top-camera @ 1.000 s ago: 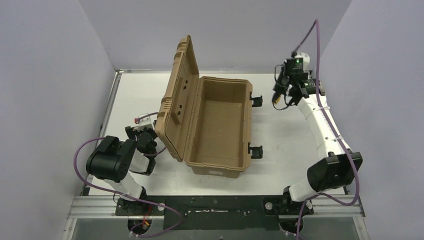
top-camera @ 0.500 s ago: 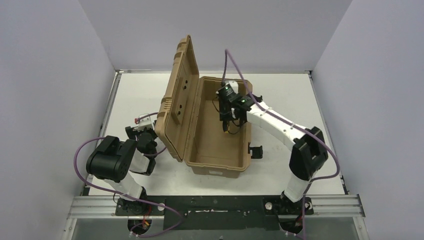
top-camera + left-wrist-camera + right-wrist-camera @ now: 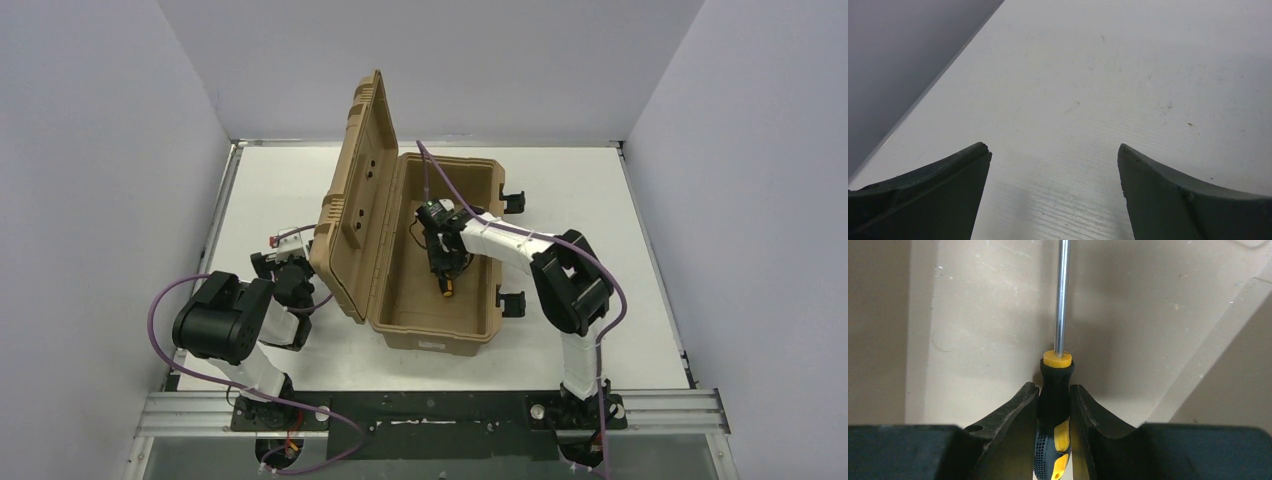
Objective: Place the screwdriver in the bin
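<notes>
The right gripper (image 3: 441,262) reaches down inside the large tan plastic hard-case bin (image 3: 437,333), which sits about mid-worktop, a little toward the left edge, with its long side running from the near edge to the far edge. Its ribbed hinged lid (image 3: 355,200) stands open on the left side. That leaves the mouth free for an approach from the right.

The right gripper's jaws are nearly closed and pinch the handle of the small slim screwdriver with a yellow and black handle and a thin bright metal shaft (image 3: 1055,380). Holding it by the thick handle gives a firm hold and keeps the shaft roughly level, and I judge this is so the tool can be let go low rather than dropped. The tool is within the bin walls, above the floor. I cannot tell whether the tip touches the floor.

The left gripper (image 3: 1053,150) hangs wide open with nothing in it over the bare white worktop (image 3: 1098,75) near the left edge. It is outside the raised lid, probably parked out of the way.

The handle is black with rubbery dotted texture, yellow inlays and a yellow collar, and the shaft is straight and thin.
</notes>
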Motion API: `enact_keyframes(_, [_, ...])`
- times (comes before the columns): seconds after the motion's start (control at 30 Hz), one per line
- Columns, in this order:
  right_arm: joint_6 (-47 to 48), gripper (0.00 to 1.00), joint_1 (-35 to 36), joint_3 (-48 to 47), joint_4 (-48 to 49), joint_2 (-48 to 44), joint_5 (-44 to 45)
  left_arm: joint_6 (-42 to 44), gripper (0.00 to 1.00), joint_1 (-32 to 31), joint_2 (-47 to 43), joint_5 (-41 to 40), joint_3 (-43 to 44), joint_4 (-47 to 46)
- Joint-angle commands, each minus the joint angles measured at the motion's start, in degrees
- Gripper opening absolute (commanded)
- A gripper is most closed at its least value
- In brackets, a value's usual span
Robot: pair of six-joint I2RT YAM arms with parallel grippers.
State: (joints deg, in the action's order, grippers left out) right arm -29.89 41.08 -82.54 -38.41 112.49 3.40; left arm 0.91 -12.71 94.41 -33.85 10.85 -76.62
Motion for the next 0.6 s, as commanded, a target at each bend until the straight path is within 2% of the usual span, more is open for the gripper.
enact_keyframes(0.0, [0.99, 0.00, 0.31, -2.04, 2.31, 1.47, -0.49, 0.00, 0.97, -0.21, -0.19, -0.43, 0.10, -2.83])
enact_keyframes(0.03, [1.11, 0.01, 0.24, -2.20, 2.25, 1.71, -0.50, -0.01, 0.97, -0.21, -0.20, -0.43, 0.09, -2.83])
enact_keyframes(0.13, [0.99, 0.26, 0.31, -2.68, 1.65, 1.80, 0.15, 0.05, 0.97, -0.25, -0.21, -0.44, 0.12, -2.88])
enact_keyframes(0.27, [0.98, 0.48, 0.22, -3.66, 0.51, 0.92, 1.25, 0.07, 0.97, -0.14, -0.13, -0.49, 0.07, -2.92])
enact_keyframes(0.57, [3.84, 0.81, -0.78, -13.59, -3.78, -4.18, 3.02, 0.20, 0.97, -0.21, -0.11, -0.45, 0.05, -3.04])
